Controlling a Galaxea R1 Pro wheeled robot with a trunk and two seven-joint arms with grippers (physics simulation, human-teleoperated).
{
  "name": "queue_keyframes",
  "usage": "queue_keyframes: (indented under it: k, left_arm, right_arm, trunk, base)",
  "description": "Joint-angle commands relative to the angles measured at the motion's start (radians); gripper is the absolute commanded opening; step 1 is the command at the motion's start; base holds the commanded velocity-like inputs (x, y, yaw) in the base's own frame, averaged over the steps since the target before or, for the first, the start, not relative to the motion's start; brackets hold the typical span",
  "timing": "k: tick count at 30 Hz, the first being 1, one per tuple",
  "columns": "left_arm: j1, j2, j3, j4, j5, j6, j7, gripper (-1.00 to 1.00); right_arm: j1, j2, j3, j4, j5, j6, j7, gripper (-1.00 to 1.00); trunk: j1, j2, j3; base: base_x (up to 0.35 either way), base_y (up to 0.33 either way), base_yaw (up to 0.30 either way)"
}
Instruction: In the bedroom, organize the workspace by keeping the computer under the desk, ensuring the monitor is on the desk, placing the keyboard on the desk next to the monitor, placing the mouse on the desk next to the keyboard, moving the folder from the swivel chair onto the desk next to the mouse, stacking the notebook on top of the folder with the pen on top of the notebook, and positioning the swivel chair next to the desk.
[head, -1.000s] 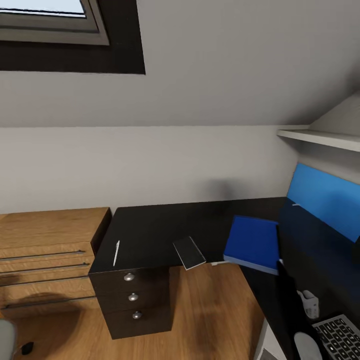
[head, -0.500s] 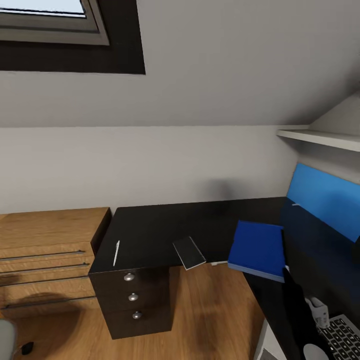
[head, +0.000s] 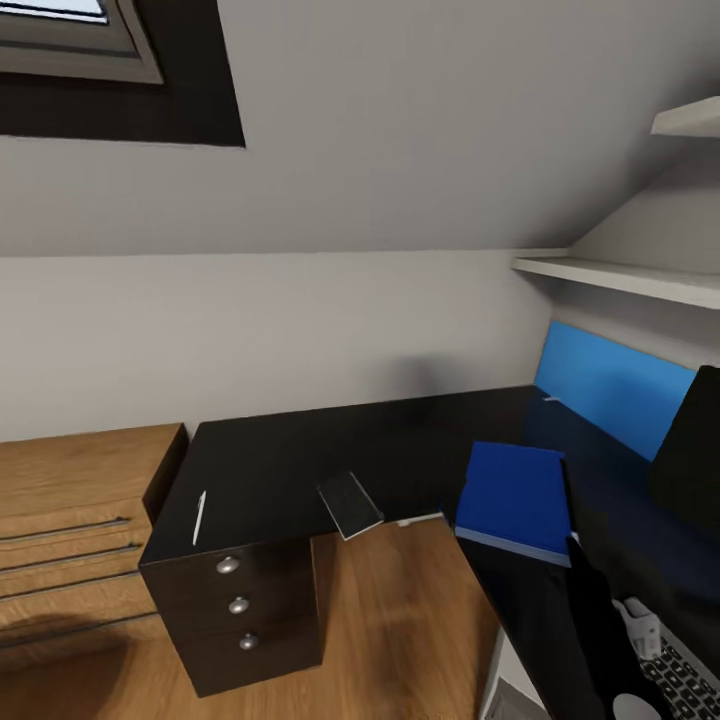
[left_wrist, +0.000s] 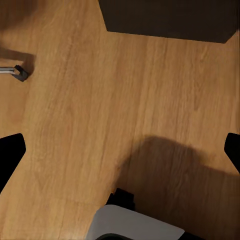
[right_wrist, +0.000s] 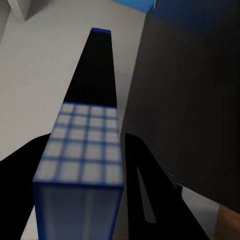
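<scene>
The folder (head: 512, 497) is being held clamped in the right gripper (right_wrist: 80, 185) above the desk (head: 300, 455) corner, while notebook (head: 349, 503) and pen (head: 199, 517) are waiting unstacked near the front edge.

One folder (head: 514, 497), one notebook (head: 349, 504), one pen (head: 199, 517).

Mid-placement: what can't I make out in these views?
Keyboard: head view, cut off by the bottom corner.
Monitor: head view, cut off by the right edge.
Right fingers on the folder: head view, arm hides the grip.
Left fingers: left wrist view, edges crop them.
</scene>
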Motion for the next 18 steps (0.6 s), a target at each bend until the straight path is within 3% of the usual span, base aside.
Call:
queue_keyframes:
  k: [1, 7, 13, 18]
  left_arm:
    - [0.0, -0.001, 0.002, -0.003, 0.005, 0.005, 0.001, 1.0]
    - [0.001, -0.001, 0.002, -0.003, 0.005, 0.005, 0.001, 1.0]
    - [0.001, 0.0, 0.003, -0.003, 0.005, 0.005, 0.001, 1.0]
    - [0.0, 0.0, 0.003, -0.003, 0.005, 0.005, 0.001, 1.0]
  right_arm:
    - [0.0, 0.001, -0.001, -0.001, -0.011, 0.002, 0.004, -1.0]
    - [0.0, 0.001, -0.001, 0.0, -0.011, 0.001, 0.004, -1.0]
    - [0.0, 0.0, -0.001, 0.0, -0.011, 0.001, 0.005, -1.0]
    - [0.0, 0.001, 0.0, 0.0, -0.011, 0.001, 0.006, -1.0]
  trunk:
    - [0.0, -0.001, -0.001]
    - [0.0, -0.001, -0.001]
    - [0.0, -0.001, -0.001]
    - [0.0, -0.001, -0.001]
  base:
    - [0.0, 0.0, -0.262]
    - [0.0, 0.0, -0.201]
    - [0.022, 0.017, -0.039]
    - [0.211, 0.209, -0.002]
